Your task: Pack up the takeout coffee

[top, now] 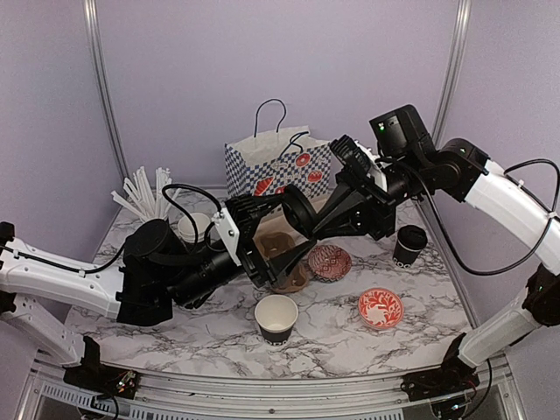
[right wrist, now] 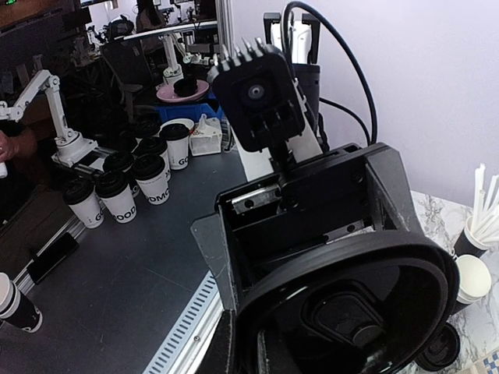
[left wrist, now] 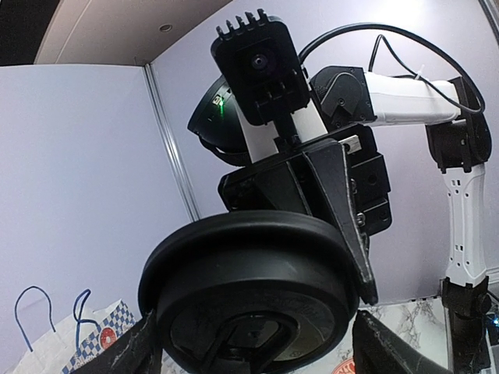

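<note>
A round black plastic lid (top: pixel 298 209) hangs in the air between my two grippers, above the cardboard cup carrier (top: pixel 282 261). My right gripper (top: pixel 327 223) is shut on its rim. In the left wrist view the lid (left wrist: pixel 257 296) fills the gap between my left gripper's (left wrist: pixel 261 355) wide-open fingers (left wrist: pixel 131 351), and I cannot tell whether they touch it. In the right wrist view the lid (right wrist: pixel 351 304) sits at the lower right. An open black cup (top: pixel 276 317) stands at the front. A lidded black cup (top: pixel 409 245) stands on the right.
Two red-and-white bowls (top: pixel 330 262) (top: pixel 381 307) lie near the carrier. A checked paper bag (top: pixel 280 166) stands at the back. A cup of white straws (top: pixel 147 194) and stacked white cups (top: pixel 194 227) are at the left rear.
</note>
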`<act>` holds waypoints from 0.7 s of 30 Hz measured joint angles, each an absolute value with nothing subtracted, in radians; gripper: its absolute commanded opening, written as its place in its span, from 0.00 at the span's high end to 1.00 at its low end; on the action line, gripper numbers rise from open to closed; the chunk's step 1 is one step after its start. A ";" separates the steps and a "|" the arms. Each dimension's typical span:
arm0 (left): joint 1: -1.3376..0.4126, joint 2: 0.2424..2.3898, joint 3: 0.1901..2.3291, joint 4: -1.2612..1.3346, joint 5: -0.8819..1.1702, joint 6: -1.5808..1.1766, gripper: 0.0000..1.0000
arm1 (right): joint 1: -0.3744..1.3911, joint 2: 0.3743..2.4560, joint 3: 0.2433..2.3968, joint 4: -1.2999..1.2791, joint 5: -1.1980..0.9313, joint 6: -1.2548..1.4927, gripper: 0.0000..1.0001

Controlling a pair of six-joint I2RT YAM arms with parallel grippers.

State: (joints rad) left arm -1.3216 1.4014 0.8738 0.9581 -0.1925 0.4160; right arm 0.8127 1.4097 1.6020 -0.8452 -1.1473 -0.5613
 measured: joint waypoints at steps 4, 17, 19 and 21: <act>-1.329 1.419 0.888 0.962 -0.215 0.430 0.19 | 0.813 1.410 1.602 -0.839 -1.147 -0.548 1.00; -1.332 1.407 0.905 0.873 -0.300 0.399 0.22 | 0.732 1.402 1.585 -0.823 -1.114 -0.528 0.32; -1.331 1.385 0.923 0.768 -0.310 0.366 0.23 | 0.643 1.383 1.549 -0.822 -1.108 -0.535 0.30; -1.324 1.362 0.970 0.615 -0.316 0.314 0.23 | 0.566 1.357 1.500 -0.820 -1.091 -0.544 0.28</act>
State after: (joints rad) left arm -1.3239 1.3617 0.9695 0.6147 -0.3161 0.3138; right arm 0.5663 1.3575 1.4998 -0.8200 -1.0912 -0.5442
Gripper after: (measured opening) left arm 0.778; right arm 0.697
